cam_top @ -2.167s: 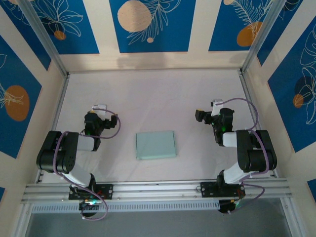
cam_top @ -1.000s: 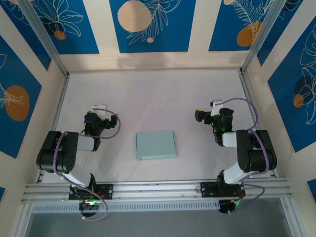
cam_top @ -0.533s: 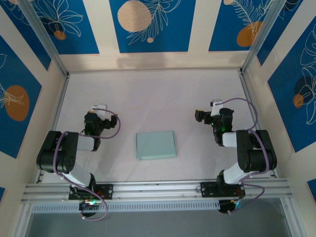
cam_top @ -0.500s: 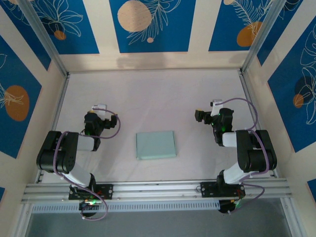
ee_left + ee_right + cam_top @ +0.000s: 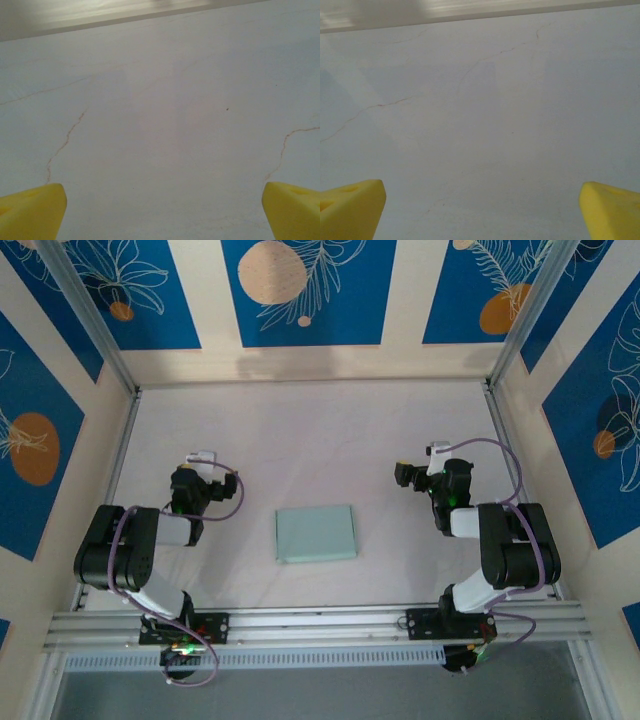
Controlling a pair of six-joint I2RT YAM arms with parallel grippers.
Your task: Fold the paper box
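**Surroundings.** The surface point(image 5: 320, 430) is pale, with hairline cracks visible in both wrist views. Walls point(image 5: 310, 290) with blue leaf-pattern panels enclose it on three sides. An aluminium rail point(image 5: 320, 622) runs along the near edge and carries both arm bases. A purple cable point(image 5: 232, 495) loops at the left wrist, and another point(image 5: 495, 455) at the right wrist.

**Claws.** The left claw point(image 5: 161, 212) is spread wide, with its yellow fingertips point(image 5: 30, 212) at opposite corners of its wrist view and bare surface between them. The right claw point(image 5: 481, 212) is likewise spread wide over bare surface. Neither pinches anything.

**Box.** The box point(image 5: 316, 533) lies flat on the surface as a pale green rectangle. It sits between the two arms, towards the near edge. It is well apart from both claws, with bare surface on either side.
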